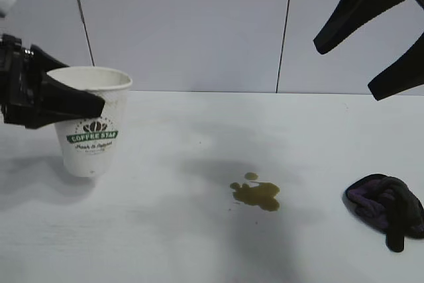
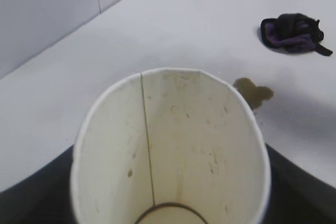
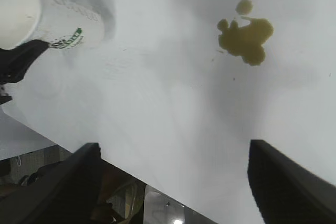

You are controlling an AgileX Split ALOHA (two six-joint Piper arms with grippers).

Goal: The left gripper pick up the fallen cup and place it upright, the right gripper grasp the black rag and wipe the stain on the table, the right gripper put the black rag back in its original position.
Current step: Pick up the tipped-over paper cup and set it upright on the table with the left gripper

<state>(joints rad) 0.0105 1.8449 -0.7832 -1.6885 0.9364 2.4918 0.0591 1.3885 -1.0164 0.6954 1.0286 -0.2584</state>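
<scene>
1. Left gripper (image 1: 79, 101): jaws closed on the cup (image 1: 93, 120), upright just above table (image 1: 199, 230), far left.
2. Right gripper (image 1: 371, 54): jaws spread wide, holding nothing, raised above black rag (image 1: 387, 207).
3. Stain (image 1: 257, 192): mid-table, betw. cup & rag, apart from both.

My table (image 1: 199, 243) right now: two things on it

The cup (image 1: 93, 124) is held upright just above the table at my left end. The stain (image 1: 257, 193), an olive-brown puddle with a few little droplets beside it, sits around the middle. The black rag (image 1: 387, 207) lies bunched up at my right end, well apart from the puddle.
</scene>
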